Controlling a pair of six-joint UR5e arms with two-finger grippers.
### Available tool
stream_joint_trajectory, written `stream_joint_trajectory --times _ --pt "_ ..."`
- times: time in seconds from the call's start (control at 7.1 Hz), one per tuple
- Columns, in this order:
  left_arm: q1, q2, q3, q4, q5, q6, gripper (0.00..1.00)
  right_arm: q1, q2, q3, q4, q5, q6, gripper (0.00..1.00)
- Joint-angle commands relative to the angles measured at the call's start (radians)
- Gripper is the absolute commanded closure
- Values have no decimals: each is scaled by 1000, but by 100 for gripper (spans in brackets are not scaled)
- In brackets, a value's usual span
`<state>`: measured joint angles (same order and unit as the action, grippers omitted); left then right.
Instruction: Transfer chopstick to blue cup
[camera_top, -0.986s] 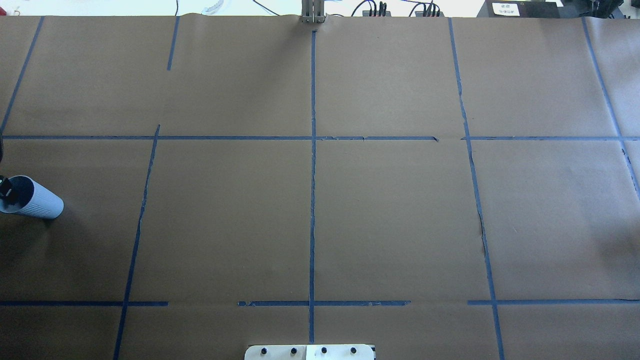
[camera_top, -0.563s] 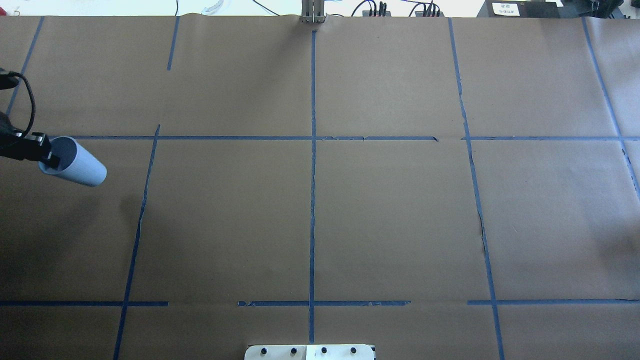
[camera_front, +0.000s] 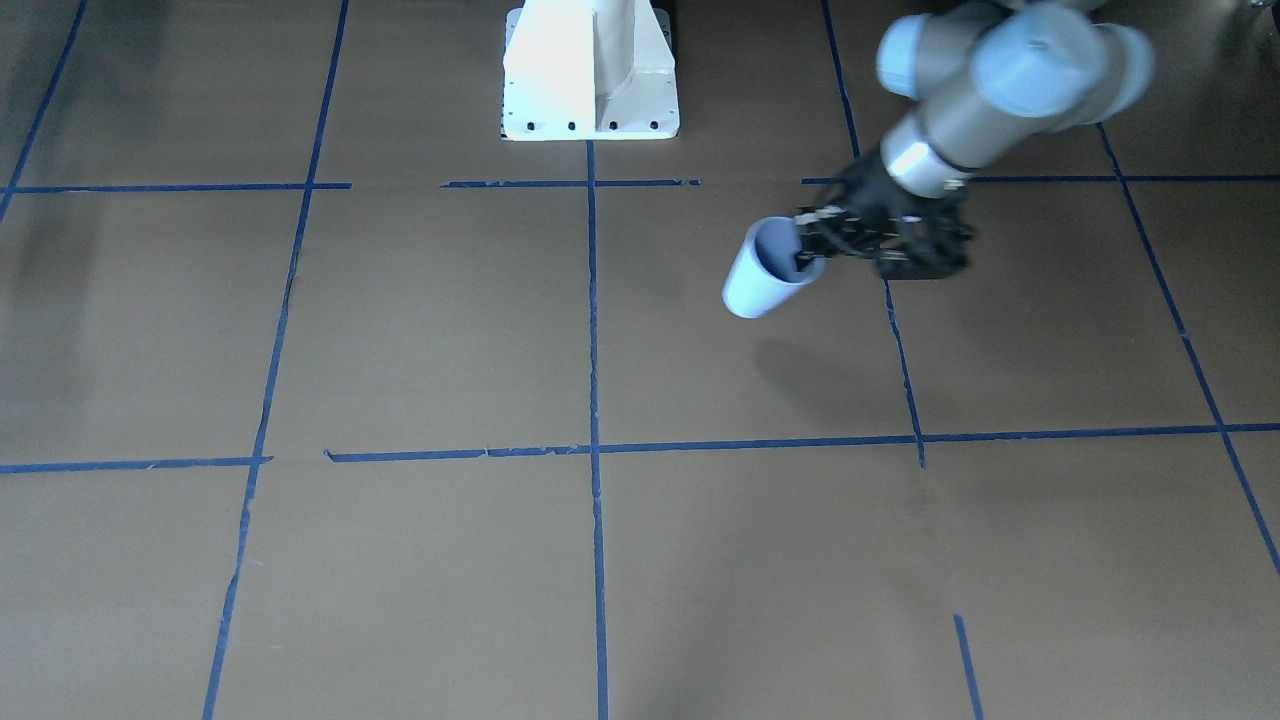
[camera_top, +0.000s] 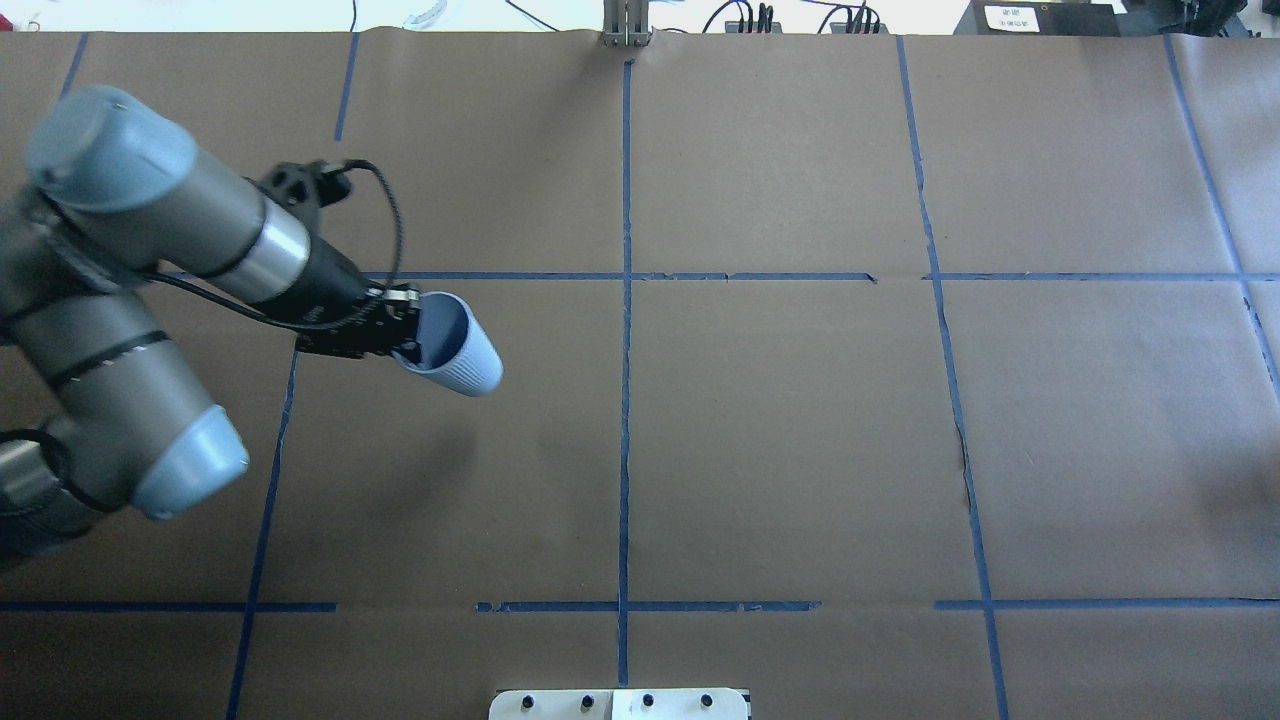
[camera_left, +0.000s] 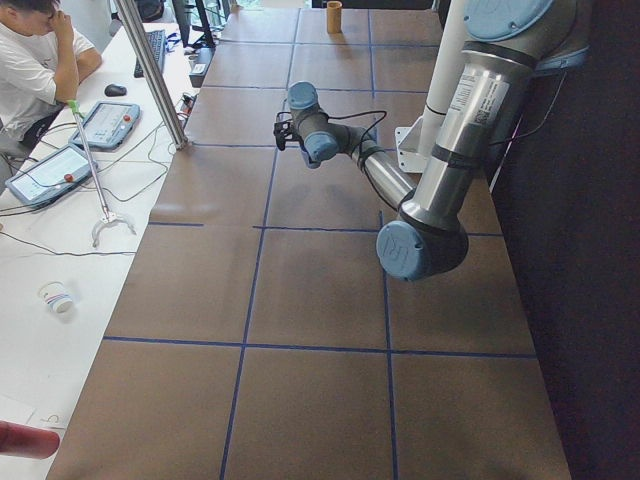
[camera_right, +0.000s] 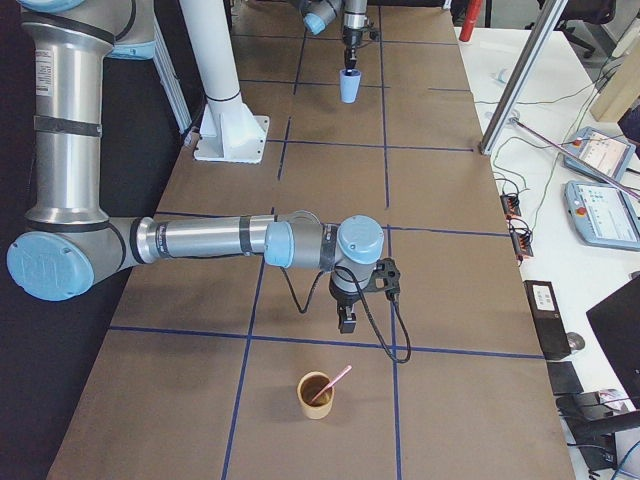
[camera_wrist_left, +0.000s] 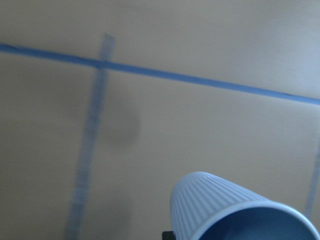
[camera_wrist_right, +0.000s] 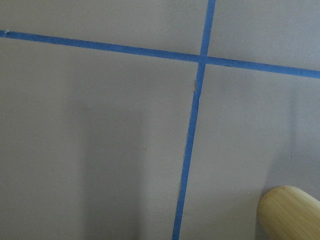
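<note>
The blue cup (camera_top: 455, 352) tilts; chopstick (camera_right: 337, 380) in tan cup (camera_right: 315, 408).

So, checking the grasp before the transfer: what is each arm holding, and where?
The left gripper holds the blue cup by its rim, one finger inside. The right gripper is empty, though whether it is open or closed cannot be judged; the chopstick leans in a tan cup.

Tilted blue cup (camera_front: 757, 283) in left hand (camera_front: 808, 250)

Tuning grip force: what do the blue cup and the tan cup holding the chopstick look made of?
Blue cup: probably moulded plastic, matte; uniform pale colour and crisp vertical ribs. Tan cup: looks like bamboo or wood, smooth satin; warm yellow-tan with faint lengthwise grain in the right wrist view. Neither is certain from looks alone.
</note>
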<state>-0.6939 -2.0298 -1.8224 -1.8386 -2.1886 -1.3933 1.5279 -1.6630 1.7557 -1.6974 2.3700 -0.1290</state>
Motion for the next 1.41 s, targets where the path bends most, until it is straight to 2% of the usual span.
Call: stream_joint_trajectory --times 0.0,0.42,1.13,1.27 --pt "141 -198 134 71 189 -59 100 0 2 -12 10 0 0 0" --pt "191 -218 163 76 271 -58 100 0 3 -10 12 0 0 0" --pt "202 -227 163 76 273 -59 100 0 2 -7 12 0 0 0" --pt "205 -227 161 76 273 -58 96 0 2 -8 12 0 0 0"
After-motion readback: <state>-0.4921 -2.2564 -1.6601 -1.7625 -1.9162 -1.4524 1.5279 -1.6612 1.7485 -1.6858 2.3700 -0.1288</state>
